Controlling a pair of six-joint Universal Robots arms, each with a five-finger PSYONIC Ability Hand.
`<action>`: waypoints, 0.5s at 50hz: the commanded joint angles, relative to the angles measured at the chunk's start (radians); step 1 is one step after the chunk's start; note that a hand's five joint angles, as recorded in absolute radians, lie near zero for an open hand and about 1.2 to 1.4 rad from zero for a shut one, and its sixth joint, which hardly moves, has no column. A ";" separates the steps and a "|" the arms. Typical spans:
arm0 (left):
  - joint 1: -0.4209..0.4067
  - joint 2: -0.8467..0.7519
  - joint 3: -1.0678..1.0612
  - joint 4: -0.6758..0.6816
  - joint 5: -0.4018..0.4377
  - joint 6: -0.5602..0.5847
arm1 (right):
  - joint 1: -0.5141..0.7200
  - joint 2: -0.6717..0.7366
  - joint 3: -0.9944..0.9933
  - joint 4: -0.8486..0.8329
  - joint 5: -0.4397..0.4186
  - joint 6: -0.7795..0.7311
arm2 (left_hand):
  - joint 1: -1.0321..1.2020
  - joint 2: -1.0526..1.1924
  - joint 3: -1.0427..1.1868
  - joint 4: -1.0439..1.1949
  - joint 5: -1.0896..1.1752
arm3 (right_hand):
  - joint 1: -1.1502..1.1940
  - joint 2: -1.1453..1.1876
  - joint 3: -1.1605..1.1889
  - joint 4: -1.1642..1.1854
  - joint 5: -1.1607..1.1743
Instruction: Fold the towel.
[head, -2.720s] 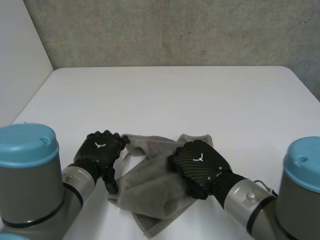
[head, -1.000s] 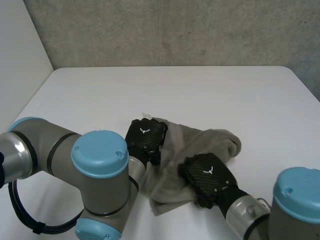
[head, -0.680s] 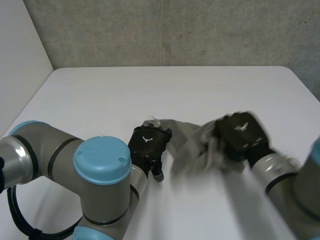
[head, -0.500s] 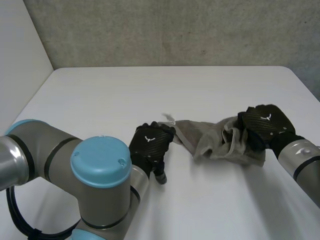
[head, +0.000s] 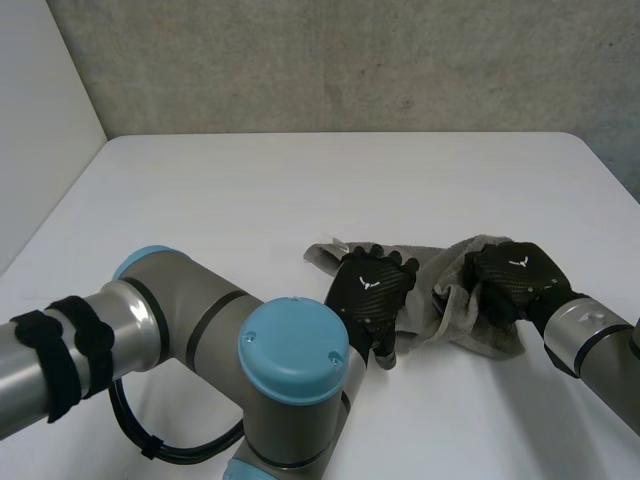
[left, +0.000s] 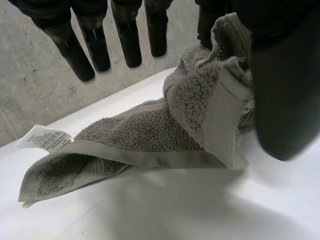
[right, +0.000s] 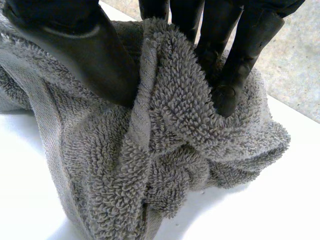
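While right hand (head: 512, 275) pinches the towel (head: 428, 266), left hand (head: 372, 295) flat over it

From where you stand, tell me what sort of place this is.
Likely a robot lab or test cell: a white table, a rough concrete wall behind it, and two arms working one grey towel.

I count one towel (head: 428, 272) on one worktop (head: 300, 190). It seems a single piece, though its bunched folds make that hard to judge. It carries one white label (left: 46, 138). Two hands of mine: my left hand (head: 372, 295) and my right hand (head: 512, 275).
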 joint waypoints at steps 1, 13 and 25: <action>0.001 -0.063 0.058 -0.009 -0.018 0.009 | 0.001 0.002 -0.002 0.007 0.001 0.000 | 0.516 0.525 0.523 0.521 0.343 | 0.065 0.083 0.092 0.049 0.080; 0.067 0.070 0.075 -0.070 -0.184 0.039 | -0.009 -0.240 -0.112 0.158 -0.041 -0.002 | 0.999 1.008 1.006 1.004 0.826 | 0.065 0.083 0.092 0.049 0.080; 0.151 0.473 -0.034 -0.072 -0.184 0.039 | -0.068 -0.244 -0.525 0.669 -0.224 0.011 | 0.999 1.008 1.006 1.004 0.826 | 0.065 0.083 0.092 0.049 0.080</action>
